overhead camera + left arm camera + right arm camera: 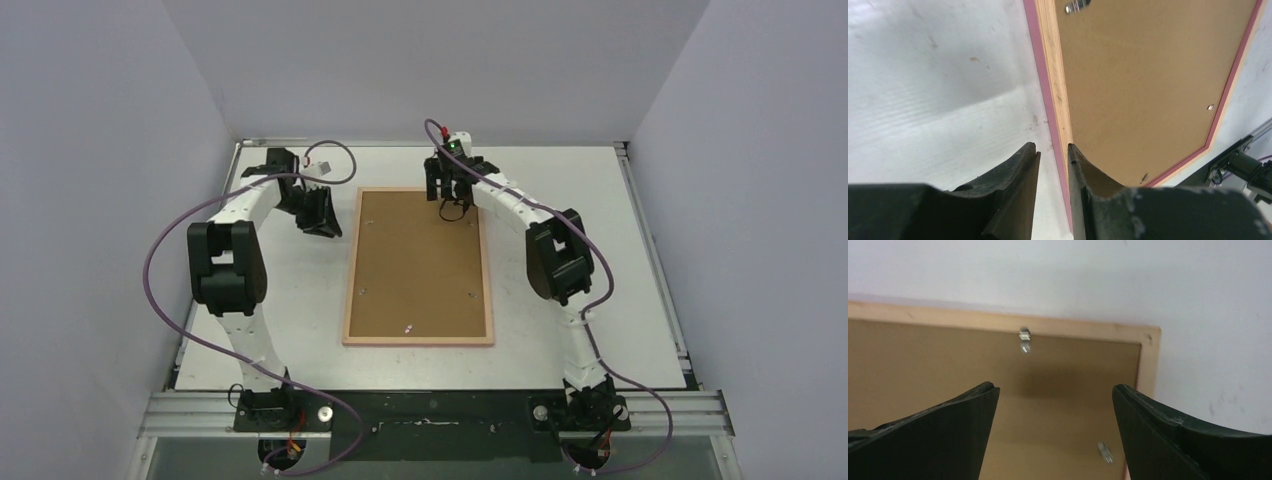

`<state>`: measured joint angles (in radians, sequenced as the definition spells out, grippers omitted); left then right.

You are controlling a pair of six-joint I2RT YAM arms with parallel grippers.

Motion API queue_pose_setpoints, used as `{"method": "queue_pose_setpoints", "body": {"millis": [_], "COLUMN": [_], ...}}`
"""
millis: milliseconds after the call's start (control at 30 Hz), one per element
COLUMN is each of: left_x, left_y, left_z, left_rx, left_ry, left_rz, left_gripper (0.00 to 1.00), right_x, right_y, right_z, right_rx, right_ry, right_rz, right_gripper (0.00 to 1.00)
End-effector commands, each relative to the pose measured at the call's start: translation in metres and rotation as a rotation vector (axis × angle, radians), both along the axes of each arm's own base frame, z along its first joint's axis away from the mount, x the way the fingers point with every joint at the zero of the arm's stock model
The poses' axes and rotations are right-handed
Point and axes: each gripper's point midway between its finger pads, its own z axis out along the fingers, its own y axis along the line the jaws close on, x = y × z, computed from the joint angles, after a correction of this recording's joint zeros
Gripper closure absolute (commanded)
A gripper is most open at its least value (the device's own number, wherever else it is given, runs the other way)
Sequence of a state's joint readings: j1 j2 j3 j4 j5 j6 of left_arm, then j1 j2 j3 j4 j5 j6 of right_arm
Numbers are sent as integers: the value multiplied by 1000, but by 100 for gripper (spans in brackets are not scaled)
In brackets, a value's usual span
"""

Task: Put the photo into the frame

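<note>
Brown backing panel (417,260) inside frame (418,341)

A thin rectangular wooden frame (417,341), salmon-pink along its outer edge and pale tan on its back, holds a plain mid-brown hardboard backing panel (415,265) flecked with small silver metal clips (1024,340). The flat white tabletop (650,250) shows faint grey smudges. White, black-jointed robot arms (245,200) carry purple cables (160,250).

Brown backing panel (417,262), white table (300,320)
</note>
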<state>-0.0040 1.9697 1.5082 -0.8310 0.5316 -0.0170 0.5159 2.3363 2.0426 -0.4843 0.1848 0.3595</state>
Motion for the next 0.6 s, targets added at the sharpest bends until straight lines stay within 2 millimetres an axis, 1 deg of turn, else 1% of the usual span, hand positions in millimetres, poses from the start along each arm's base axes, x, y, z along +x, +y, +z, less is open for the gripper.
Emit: {"method": "queue_pose_setpoints", "body": {"millis": [0,33,100,133,200,233,333,467,567], "left_x": [18,13,0,-8,-27,-36,-55,-65,-72], "left_y": [13,14,15,16,18,20,29,51,53], "left_z": [17,13,7,4,-4,-7,-16,-30,-37], "left_rx": [-6,-3,2,1,2,10,65,184,200], "left_ry": [-55,-47,-32,-26,-4,1,-13,-60,-88], "left_rz": [2,-13,-49,-71,-134,-170,-265,-369,-409], "left_gripper": [73,73,73,74,75,76,77,78,78], "right_x": [-30,-38,-50,-58,-65,-69,-76,-69,-58], "right_y": [-44,-54,-73,-76,-88,-90,-86,-74,-69], "right_z": [88,91,85,72,56,46,23,3,-4], "right_rx": [50,67,131,187,278,304,355,407,437], "right_ry": [-127,-125,-90,-43,28,64,148,205,220], "right_rz": [-119,-135,-152,-131,-131,-125,-97,-78,-74], "right_gripper": [11,9,7,5,3,3,1,0,7]}}
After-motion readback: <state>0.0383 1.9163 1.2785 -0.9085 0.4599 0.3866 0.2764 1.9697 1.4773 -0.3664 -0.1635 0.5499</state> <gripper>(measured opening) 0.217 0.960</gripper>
